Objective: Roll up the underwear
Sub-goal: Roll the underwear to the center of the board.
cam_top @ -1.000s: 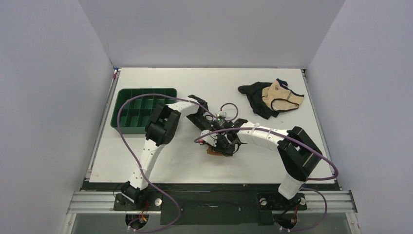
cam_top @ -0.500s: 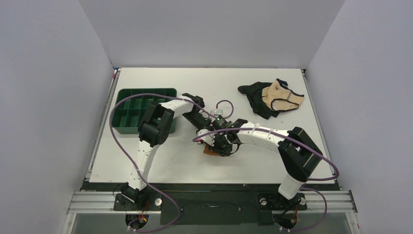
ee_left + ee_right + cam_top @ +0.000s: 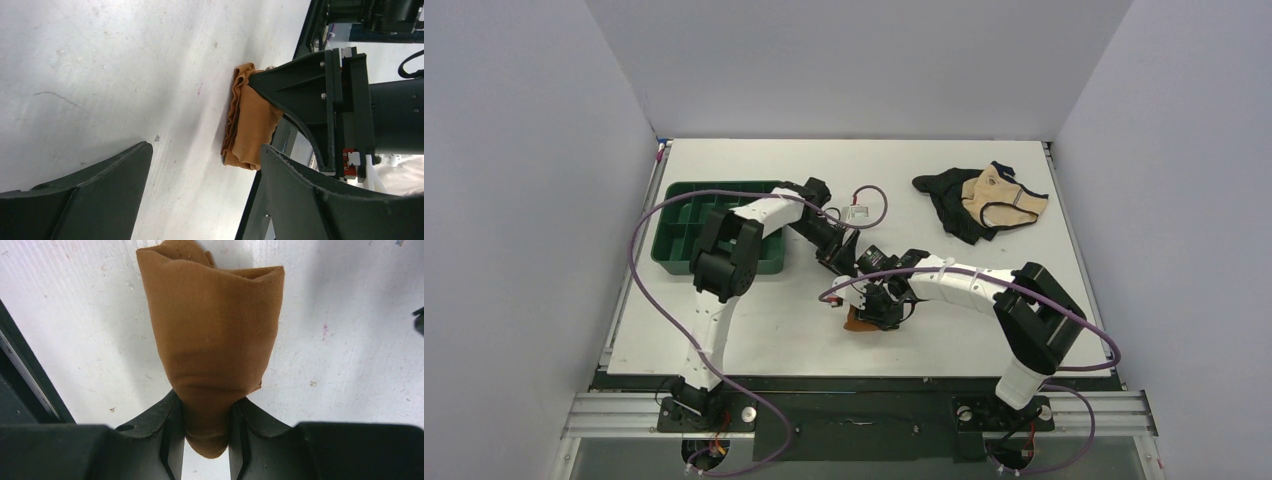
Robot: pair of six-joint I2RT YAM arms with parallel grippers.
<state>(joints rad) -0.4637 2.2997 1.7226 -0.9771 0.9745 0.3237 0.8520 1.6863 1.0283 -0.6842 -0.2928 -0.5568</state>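
Note:
The underwear (image 3: pixel 212 335) is a rust-brown fabric bundle, folded into a thick roll. It lies on the white table near the middle front (image 3: pixel 860 320). My right gripper (image 3: pixel 206 432) is shut on its near end, the fabric pinched between both fingers. In the left wrist view the roll (image 3: pixel 250 122) lies beyond my left gripper (image 3: pixel 202 170), with the right gripper's finger on it. My left gripper (image 3: pixel 842 260) is open and empty, a little behind and left of the roll. The cream waistband is hidden.
A green compartment tray (image 3: pixel 679 228) stands at the left of the table, under the left arm. A black garment (image 3: pixel 944 205) and a beige garment with dark trim (image 3: pixel 999 200) lie together at the back right. The table's front edge is close to the roll.
My left arm has pulled back and to the left, away from the underwear, its elbow now over the tray. My right gripper with the roll has shifted slightly toward the front.

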